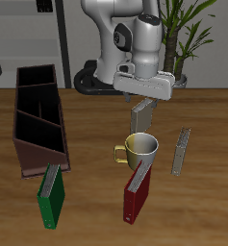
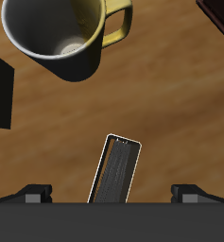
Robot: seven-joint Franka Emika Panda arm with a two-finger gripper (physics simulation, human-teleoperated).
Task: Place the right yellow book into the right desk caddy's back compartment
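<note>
The right yellow book (image 1: 139,116) is a thin grey-yellow hardback standing upright on the table behind the mug. My gripper (image 1: 142,98) is right above it and open. In the wrist view the book (image 2: 116,170) shows edge-on between my fingers (image 2: 33,194), which stand wide apart on either side of it without touching it. The right desk caddy (image 1: 40,144) is a long dark brown box beside the table's edge. Its back compartment (image 1: 37,77) is the far end cell and shows nothing inside.
A yellow mug (image 1: 141,147) stands just in front of the book and also shows in the wrist view (image 2: 61,33). The other thin grey-yellow book (image 1: 181,152) stands beside the mug. A red book (image 1: 137,195) and a green book (image 1: 52,200) stand near the front edge.
</note>
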